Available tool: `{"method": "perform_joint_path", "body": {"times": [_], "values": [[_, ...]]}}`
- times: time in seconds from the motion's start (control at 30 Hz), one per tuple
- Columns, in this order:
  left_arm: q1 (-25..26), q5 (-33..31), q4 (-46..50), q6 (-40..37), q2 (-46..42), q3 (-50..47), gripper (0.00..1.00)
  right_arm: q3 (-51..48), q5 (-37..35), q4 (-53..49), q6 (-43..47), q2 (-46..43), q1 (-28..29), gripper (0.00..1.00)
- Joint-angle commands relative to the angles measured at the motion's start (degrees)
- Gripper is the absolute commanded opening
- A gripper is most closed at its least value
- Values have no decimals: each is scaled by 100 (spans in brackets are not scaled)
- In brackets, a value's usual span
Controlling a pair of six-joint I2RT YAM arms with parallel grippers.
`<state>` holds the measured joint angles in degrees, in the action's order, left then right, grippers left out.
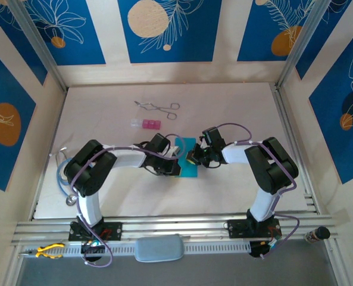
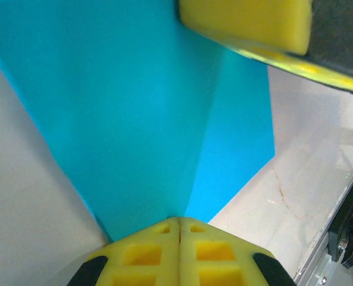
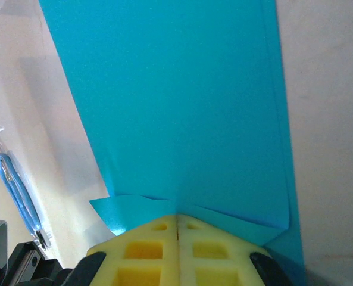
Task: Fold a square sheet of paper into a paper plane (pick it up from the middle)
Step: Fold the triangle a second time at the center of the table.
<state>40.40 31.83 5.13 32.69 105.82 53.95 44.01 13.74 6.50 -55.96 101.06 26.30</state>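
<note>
1. The blue paper (image 1: 187,171) sits at the middle of the top view on the white table (image 1: 236,113), between the two arms, which meet over it from either side.
2. The left gripper (image 2: 179,229) is closed. Its yellow pads (image 2: 143,253) pinch the paper's narrow end at the bottom of its wrist view. A crease runs up from that pinch, so the grip probably anchors the fold line.
3. The right gripper (image 3: 177,221) is closed too, nipping a turned-over edge at the bottom of its view, likely to keep that flap down.
4. Whether the paper is lifted or lying flat is hard to tell.
5. The forceps (image 1: 158,108) and pink block (image 1: 147,124) lie above and left of the paper, well apart from the work.
</note>
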Motion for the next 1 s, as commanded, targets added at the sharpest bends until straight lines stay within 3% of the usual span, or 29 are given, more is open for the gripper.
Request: {"method": "perform_joint_path", "body": {"times": [0.0, 0.33, 0.67, 0.97], "values": [[14, -94, 263, 38, -237, -254, 7, -68, -319, -729, 112, 230, 42, 0], [-7, 228, -410, 613, -1024, -416, 6, -31, -292, -756, 137, 222, 46, 0], [-115, 60, -91, 510, 166, 674, 3, 30, -266, -777, 116, 239, 83, 0], [-115, -18, 196, 150, 414, 525, 3, 49, -283, -824, 133, 233, 90, 0]]}}
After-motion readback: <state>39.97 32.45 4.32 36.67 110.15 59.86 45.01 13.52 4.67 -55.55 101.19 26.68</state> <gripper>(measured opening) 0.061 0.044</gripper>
